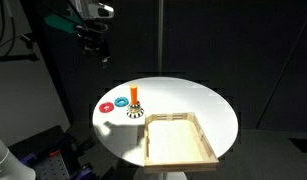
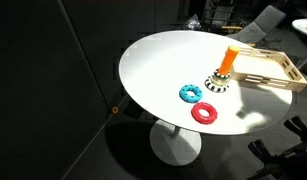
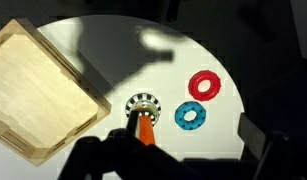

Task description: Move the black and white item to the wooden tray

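The black and white item is a striped ring (image 1: 135, 113) lying round the base of an upright orange peg (image 1: 135, 97) on the round white table (image 1: 193, 100). It shows in both exterior views (image 2: 215, 85) and in the wrist view (image 3: 143, 103). The wooden tray (image 1: 173, 119) lies empty beside it, near the table edge (image 2: 268, 83) (image 3: 33, 90). My gripper (image 1: 92, 44) hangs high above the table's edge, well clear of the ring. In the wrist view its dark fingers (image 3: 178, 165) are spread apart and hold nothing.
A blue ring (image 1: 122, 102) (image 2: 191, 93) (image 3: 190, 116) and a red ring (image 1: 107, 106) (image 2: 204, 113) (image 3: 204, 85) lie flat beside the peg, on the side away from the tray. The surroundings are dark, with chairs (image 2: 263, 20) beyond the table.
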Robot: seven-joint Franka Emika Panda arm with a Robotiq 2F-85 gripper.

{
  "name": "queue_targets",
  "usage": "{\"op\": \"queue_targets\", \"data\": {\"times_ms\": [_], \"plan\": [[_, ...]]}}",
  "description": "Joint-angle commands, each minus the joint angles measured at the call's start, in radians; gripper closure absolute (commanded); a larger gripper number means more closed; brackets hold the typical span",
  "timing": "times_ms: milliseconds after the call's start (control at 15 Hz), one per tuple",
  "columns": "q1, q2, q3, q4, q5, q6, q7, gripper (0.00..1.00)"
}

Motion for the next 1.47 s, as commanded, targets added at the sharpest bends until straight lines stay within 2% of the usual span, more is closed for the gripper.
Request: {"op": "queue_targets", "data": {"times_ms": [0,333,533,600,1067,1400], "plan": [[-0.014,0.124,0.014,0.082,0.000,0.049,0.010,0.00],[-0.022,0.283,0.026,0.137,-0.016,0.177,0.015,0.00],[-0.026,0.350,0.033,0.164,-0.019,0.200,0.016,0.00],[-0.022,0.308,0.029,0.121,0.001,0.202,-0.001,0.00],[-0.023,0.334,0.032,0.120,-0.003,0.212,-0.001,0.00],[-0.024,0.388,0.027,0.073,0.021,0.309,-0.011,0.00]]}}
